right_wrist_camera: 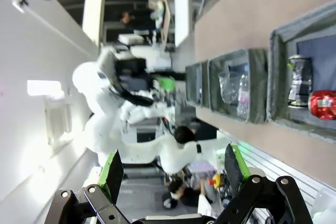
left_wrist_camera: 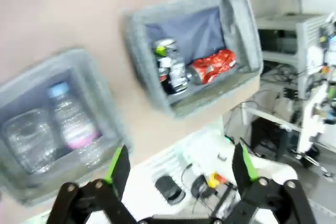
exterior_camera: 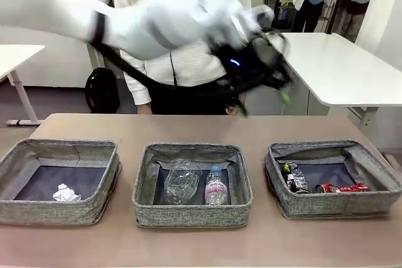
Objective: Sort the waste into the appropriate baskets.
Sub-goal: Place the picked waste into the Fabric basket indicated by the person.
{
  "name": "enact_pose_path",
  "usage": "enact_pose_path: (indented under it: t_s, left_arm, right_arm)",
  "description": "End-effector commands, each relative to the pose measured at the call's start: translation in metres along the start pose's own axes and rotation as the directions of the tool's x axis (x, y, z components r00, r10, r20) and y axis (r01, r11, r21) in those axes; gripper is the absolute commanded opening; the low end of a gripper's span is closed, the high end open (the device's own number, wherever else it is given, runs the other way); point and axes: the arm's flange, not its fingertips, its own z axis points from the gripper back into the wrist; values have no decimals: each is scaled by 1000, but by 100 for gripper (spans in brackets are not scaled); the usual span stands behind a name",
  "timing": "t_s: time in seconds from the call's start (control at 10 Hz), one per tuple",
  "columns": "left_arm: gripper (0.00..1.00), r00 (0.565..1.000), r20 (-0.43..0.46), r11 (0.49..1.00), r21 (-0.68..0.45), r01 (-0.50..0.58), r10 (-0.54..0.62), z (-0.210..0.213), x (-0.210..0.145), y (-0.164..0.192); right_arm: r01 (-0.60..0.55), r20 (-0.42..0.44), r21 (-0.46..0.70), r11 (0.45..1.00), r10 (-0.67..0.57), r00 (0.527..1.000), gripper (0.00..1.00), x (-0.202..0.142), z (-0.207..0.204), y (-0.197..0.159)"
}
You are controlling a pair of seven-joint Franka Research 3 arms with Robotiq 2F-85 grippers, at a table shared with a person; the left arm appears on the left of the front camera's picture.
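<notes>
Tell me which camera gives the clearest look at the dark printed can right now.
The left wrist view: the dark printed can lies large and unblocked beside the red can in its basket. The front view shows it small, partly behind the basket's near wall. The right wrist view shows it sharp and large too, but near the picture's edge.
</notes>
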Motion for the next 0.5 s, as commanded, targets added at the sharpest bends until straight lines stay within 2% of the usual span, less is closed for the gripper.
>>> enact_pose_path:
  t_s: [0.0,0.1,0.2,0.3,0.4]
  left_arm:
    - [100,997,-17,996,-54,-75,74,77,-25,101]
    - [100,995,-46,979,-182,-94,87,101,-33,133]
    - [100,988,-39,961,-225,-157,153,122,-42,163]
    - [100,983,-70,923,-339,-183,170,143,-54,201]
    - [100,968,-109,896,-367,-251,227,161,-68,236]
  right_arm:
    - [-14,-101,-89,996,5,995,100,19,-51,24]
    - [-33,-177,-121,992,11,984,100,23,-81,32]
    - [-42,-273,-106,994,11,962,100,28,-113,39]
    - [-40,-328,-116,992,0,945,100,35,-150,43]
    - [-45,-378,-104,994,3,926,100,39,-180,45]
